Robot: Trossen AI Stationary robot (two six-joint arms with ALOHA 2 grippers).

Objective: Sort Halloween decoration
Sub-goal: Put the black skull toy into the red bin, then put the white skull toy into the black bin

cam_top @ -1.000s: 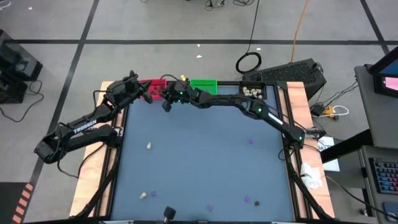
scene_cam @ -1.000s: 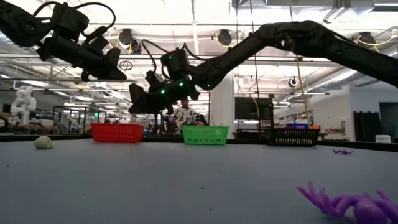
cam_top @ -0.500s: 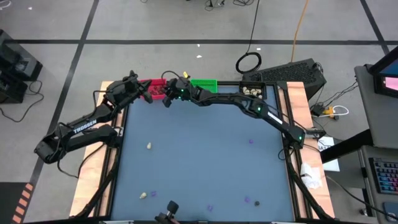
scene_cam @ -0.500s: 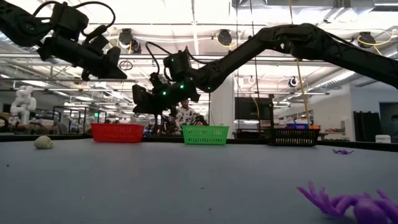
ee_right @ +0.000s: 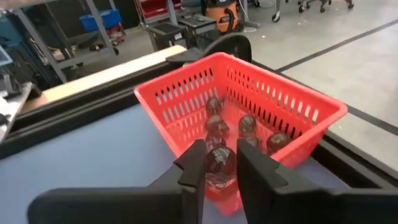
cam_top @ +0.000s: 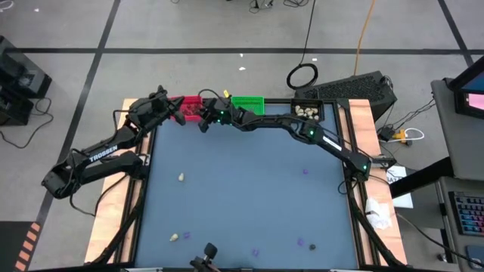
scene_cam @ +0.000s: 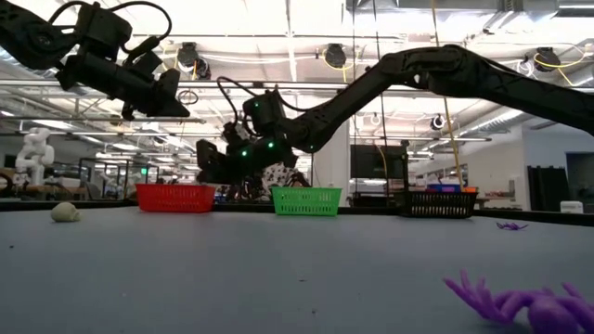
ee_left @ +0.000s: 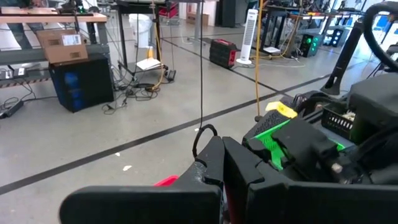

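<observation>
Nearing red bin [ee_right: 249, 106], right pincer [ee_right: 219, 163] slightly open, empty

Right arm stretched from the right side across the far edge toward the far left, elbow high, wrist tipped down. Right gripper [cam_top: 203, 123] hanging low at the far left-centre, two dark fingers [ee_right: 190, 165] holding nothing, jaws only narrowly apart. Left arm bent in from the near left, raised, its left gripper [cam_top: 180, 115] at the far left corner, fingers pressed together, holding nothing.
</observation>
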